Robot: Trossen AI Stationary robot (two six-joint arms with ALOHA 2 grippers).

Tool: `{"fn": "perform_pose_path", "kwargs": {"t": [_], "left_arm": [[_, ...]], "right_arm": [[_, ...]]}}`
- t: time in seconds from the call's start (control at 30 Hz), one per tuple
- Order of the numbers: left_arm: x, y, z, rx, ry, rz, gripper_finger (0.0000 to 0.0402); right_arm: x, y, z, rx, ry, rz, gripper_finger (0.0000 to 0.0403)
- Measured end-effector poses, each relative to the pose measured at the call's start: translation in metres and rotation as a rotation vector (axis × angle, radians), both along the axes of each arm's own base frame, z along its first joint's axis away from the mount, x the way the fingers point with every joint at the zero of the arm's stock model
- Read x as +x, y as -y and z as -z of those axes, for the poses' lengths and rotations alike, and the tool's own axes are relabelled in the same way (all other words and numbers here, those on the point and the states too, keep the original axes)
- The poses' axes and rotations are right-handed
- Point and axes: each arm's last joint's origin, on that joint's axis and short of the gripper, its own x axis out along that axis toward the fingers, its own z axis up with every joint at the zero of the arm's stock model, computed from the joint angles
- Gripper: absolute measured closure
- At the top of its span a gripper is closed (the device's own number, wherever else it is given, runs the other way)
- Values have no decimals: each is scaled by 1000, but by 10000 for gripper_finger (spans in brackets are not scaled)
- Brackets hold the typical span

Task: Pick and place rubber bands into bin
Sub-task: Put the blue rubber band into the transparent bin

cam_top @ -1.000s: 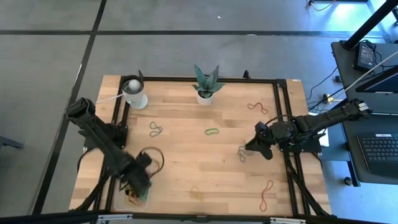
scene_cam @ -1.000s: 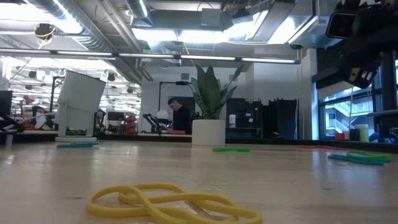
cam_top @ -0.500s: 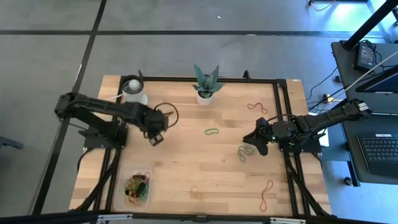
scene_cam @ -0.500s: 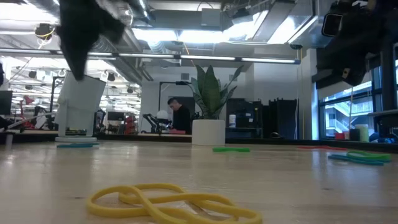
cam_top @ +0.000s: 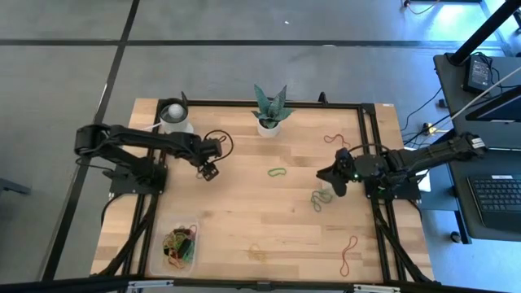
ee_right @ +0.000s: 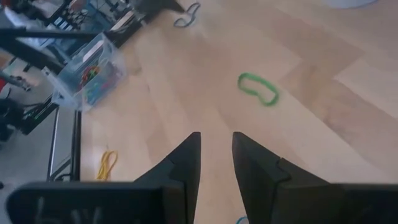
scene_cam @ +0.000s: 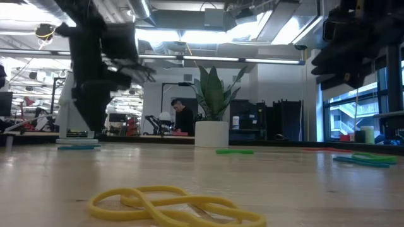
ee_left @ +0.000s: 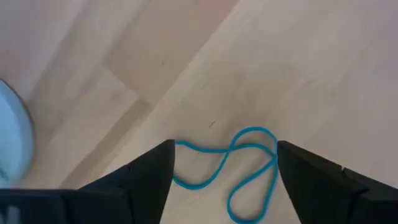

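Left end effector (cam_top: 210, 172) out over the left half of the desk (cam_top: 244, 216), pointed down, fingers (ee_left: 146, 180) spread wide with nothing pinched. Right below, seen through the gap in the left wrist view: blue band (ee_left: 255, 130), lying flat on the wood in a loose figure-eight, untouched.

Down at the front left corner, the bin (cam_top: 153, 259), clear-walled, sitting well apart from that end effector. Inside, a tangled heap of coloured bands (cam_top: 179, 244), red, yellow and green among them.

Up at the back left corner, white cup (cam_top: 175, 118), just beside the left arm. Along the front edge, yellow band (cam_top: 256, 252), twisted and flat on the desk. At the back centre, potted plant (cam_top: 269, 110). In front of the plant, out in the open, green band (cam_top: 278, 172), on its own.

Over to the right half: right end effector (cam_top: 332, 179), held well above the desk, fingers (ee_right: 186, 162) drawn close with only a narrow slit between them, gripping nothing. Just beside its tip, towards the front, teal band (cam_top: 317, 200) on the wood. Behind it, red band (cam_top: 334, 140) near the back right. Far front right, orange-red band (cam_top: 349, 252), stretched long.
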Motion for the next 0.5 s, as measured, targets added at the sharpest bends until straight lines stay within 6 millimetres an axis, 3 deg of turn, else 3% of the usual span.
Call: {"fn": "perform_pose_path", "kwargs": {"t": [0.3,0.4,0.5], "left_arm": [[-12,10,39,-41,-23,-82,144],[-13,16,42,-65,-43,-90,192],[-12,26,42,-62,-50,-80,279]], "right_arm": [[1,10,0,-2,3,65,307],[2,12,0,-3,4,76,307],[2,12,-1,-4,4,78,307]]}}
